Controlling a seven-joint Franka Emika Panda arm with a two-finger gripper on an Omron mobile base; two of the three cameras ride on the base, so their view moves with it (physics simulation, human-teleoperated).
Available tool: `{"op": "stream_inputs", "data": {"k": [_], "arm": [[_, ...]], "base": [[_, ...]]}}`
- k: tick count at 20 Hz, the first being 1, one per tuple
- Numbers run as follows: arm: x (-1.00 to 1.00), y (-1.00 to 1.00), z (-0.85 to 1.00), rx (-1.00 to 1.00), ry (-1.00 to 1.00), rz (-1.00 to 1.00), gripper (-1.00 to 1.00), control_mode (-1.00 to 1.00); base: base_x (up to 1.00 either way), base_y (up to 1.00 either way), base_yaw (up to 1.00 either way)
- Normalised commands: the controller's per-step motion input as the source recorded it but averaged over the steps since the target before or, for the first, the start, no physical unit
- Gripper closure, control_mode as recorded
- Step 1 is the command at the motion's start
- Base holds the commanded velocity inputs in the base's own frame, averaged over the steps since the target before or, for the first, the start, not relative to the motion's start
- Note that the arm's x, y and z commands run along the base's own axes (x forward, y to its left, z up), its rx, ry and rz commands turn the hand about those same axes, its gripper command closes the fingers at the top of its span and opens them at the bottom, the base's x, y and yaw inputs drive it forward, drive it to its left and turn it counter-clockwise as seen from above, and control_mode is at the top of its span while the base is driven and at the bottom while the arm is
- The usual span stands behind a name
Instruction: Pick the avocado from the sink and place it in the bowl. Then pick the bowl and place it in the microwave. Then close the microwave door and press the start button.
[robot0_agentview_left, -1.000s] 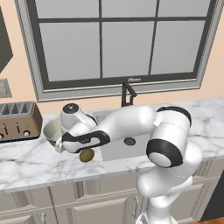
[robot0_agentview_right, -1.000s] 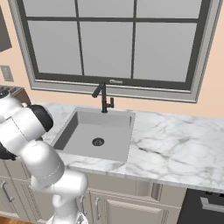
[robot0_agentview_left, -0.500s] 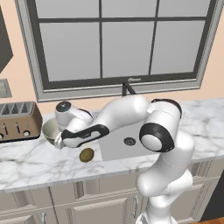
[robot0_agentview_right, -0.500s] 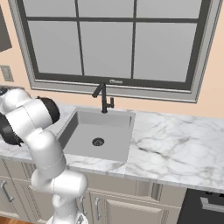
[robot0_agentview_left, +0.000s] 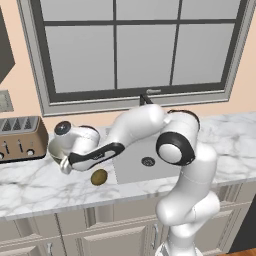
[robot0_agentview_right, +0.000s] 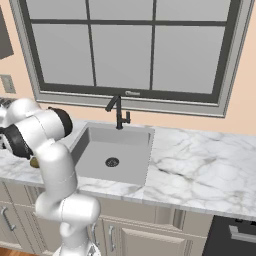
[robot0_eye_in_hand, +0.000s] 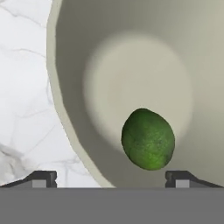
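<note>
Fingers (robot0_eye_in_hand: 111, 178) spread wide over bowl (robot0_eye_in_hand: 70, 109); avocado (robot0_eye_in_hand: 148, 139) inside bowl.

Glossy white rounded arm (robot0_agentview_left: 145, 125), black joint rings, dark finger tips (robot0_eye_in_hand: 41, 177)

Surface (robot0_agentview_left: 30, 185): you see a white marble top with grey veins, running along the wall under the window, above pale cabinet fronts.
Sink (robot0_agentview_right: 95, 150): a grey rectangular basin recessed into the surface, with a round dark drain; a black faucet (robot0_agentview_right: 118, 111) stands at its back edge.
Bowl (robot0_eye_in_hand: 70, 109): pale greenish-beige, standing on the surface left of the sink; note the avocado (robot0_eye_in_hand: 148, 139) lying inside it.
Toaster (robot0_agentview_left: 19, 139): brown and silver, on the surface at the far left, just beside the bowl.
Olive-brown fruit (robot0_agentview_left: 99, 176): lying on the surface near its front, between bowl and sink.
</note>
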Motion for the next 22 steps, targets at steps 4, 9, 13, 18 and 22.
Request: {"op": "stream_inputs", "data": {"k": [4, 9, 13, 18, 22], "arm": [[0.31, 0.0, -0.33, -0.08, 0.0, 0.05, -1.0, -1.0], [0.14, 0.0, -0.15, -0.06, -0.04, 0.06, -1.0, -1.0], [0.11, 0.0, -0.33, -0.07, -0.01, 0.07, -1.0, -1.0], [0.05, -0.01, -0.43, -0.07, 0.0, 0.05, 1.0, -1.0], [0.0, -0.14, -0.16, -0.03, -0.02, 0.0, 1.0, -1.0]], "base": [[0.0, 0.0, 0.0], [0.0, 0.0, 0.0], [0.0, 0.0, 0.0], [0.0, 0.0, 0.0], [0.0, 0.0, 0.0]]}}
